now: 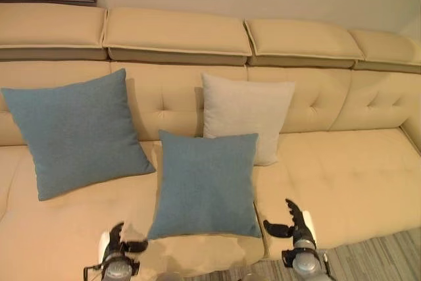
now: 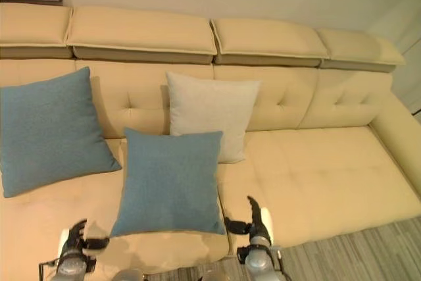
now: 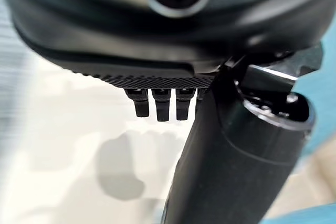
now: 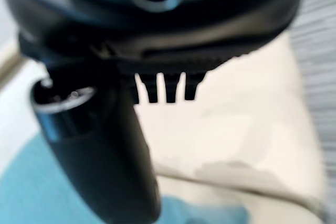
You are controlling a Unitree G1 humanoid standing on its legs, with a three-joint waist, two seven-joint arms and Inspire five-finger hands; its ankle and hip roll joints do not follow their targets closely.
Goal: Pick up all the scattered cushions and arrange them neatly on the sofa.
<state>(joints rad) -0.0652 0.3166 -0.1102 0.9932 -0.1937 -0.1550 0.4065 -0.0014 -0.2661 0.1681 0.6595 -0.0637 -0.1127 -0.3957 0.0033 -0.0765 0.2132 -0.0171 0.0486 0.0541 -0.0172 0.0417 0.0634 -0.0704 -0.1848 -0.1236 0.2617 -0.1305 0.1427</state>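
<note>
three cushions are seen on the beige sofa [image 1: 342, 182]. a large blue cushion [image 1: 72, 133] leans against the backrest on the robot's left side. a pale grey cushion [image 1: 247, 120] stands upright against the backrest near the middle. in front of it, a second blue cushion [image 1: 207, 185] lies on the seat, tilted back, with its top edge overlapping the lower part of the grey one and its bottom edge close to the front of the seat.

the left hand [image 1: 117, 245] is held low, just beside the lower left corner of this front cushion, and the right hand [image 1: 293, 222] just beside its lower right corner. in both wrist views the fingers [image 3: 160, 103] are seen straight and relaxed above the seat, with the thumb standing apart, so both hands are spread and nothing is held.

the step in hand is judged to be the placing of the front cushion. to do it well, the cushion should be taken at both lower corners at the same time, so that it is not twisted. it should be lifted only a little, so the grey cushion behind is not knocked over. then it is best moved to the free seat on the right and set upright against the backrest, level with the other two.
</note>
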